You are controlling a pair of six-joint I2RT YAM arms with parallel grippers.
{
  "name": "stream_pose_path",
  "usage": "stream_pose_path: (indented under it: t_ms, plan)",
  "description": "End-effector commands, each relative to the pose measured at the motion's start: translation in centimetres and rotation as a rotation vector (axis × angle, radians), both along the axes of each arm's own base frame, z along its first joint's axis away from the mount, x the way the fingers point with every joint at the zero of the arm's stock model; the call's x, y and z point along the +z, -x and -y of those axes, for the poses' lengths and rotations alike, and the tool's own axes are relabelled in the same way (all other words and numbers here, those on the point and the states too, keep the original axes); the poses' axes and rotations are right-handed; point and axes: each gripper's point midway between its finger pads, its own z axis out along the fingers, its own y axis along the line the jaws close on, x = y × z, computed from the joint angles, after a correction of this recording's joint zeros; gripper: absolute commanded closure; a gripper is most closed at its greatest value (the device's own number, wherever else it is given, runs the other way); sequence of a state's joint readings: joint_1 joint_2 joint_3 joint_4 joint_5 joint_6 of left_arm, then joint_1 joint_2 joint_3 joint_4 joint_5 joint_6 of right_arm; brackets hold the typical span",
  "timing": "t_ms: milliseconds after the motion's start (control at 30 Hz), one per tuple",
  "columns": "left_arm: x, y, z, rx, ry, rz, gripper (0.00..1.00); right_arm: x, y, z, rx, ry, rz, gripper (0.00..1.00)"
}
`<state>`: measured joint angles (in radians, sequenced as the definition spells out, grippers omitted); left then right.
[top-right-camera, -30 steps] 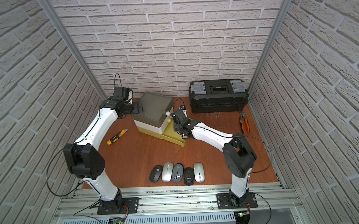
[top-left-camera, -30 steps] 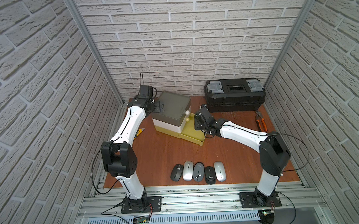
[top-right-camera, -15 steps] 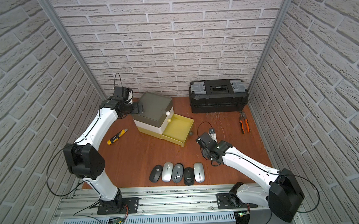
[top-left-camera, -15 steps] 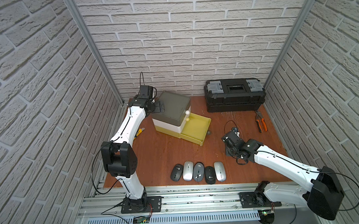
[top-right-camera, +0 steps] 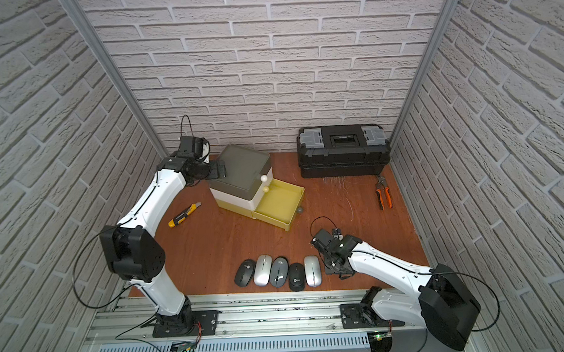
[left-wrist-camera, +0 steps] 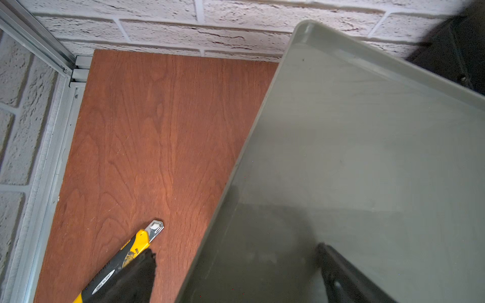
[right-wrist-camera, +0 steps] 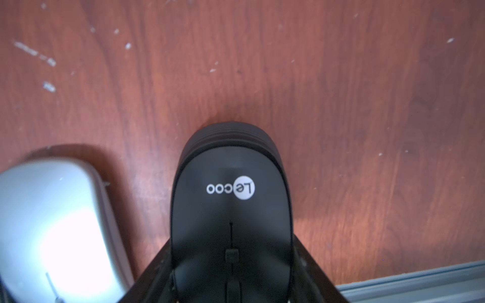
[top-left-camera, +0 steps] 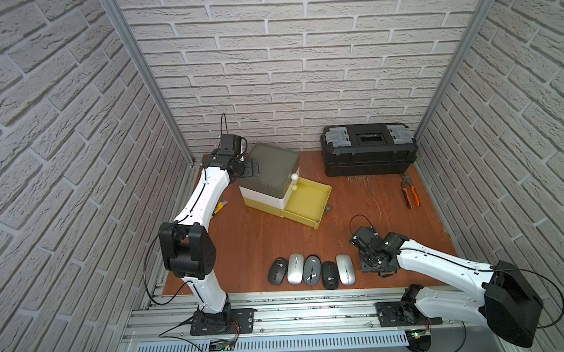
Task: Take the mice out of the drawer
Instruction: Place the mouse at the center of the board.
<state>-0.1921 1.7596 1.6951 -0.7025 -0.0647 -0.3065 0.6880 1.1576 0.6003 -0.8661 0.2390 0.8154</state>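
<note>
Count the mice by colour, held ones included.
black mice: 3, two in the row, plus the black mouse in the right gripper
silver mice: 2
grey mouse: 1
Total: 6. None seen in the drawer.

I'm driving a lab test cell: brick-pattern panels wall in a wooden worktop, my left arm and right arm stand on an aluminium rail at six o'clock, toolbox at one, pliers at three.
</note>
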Motion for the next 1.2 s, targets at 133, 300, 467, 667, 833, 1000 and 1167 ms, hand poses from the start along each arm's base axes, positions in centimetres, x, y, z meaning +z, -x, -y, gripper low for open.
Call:
stream_pose_path:
  t_ms: [133, 300, 467, 667, 833, 1000, 1167]
  plan:
    - [0.8, -0.8, 1.0, -0.024, 0.006, 0.039, 0.02, 0.3, 2.0, -1.4, 0.025, -0.049, -0.089, 0.77]
    - [0.9, -1.3, 1.3, -0.033, 0.001, 0.04, 0.02, 2.8, 1.4, -1.5, 0.054, -0.016, -0.033, 0.38]
    - [0.7, -1.3, 1.4, -0.034, 0.001, 0.037, 0.02, 6.3, -1.3, -0.3, 0.057, 0.068, 0.117, 0.11]
    - [0.9, -0.9, 1.2, -0.034, -0.009, 0.036, 0.02, 7.4, -3.5, 0.4, 0.053, 0.145, 0.175, 0.08]
    - [0.9, -0.7, 1.1, -0.032, -0.007, 0.034, 0.02, 5.8, -4.6, 3.9, -0.097, 0.249, 0.136, 0.06]
    - [0.8, -0.5, 1.1, -0.034, -0.009, 0.028, 0.02, 5.1, -5.0, 7.3, -0.259, 0.245, 0.153, 0.06]
    - [0.8, -0.5, 0.8, -0.032, -0.015, 0.027, 0.02, 3.7, -4.1, 6.7, -0.249, 0.208, 0.051, 0.07]
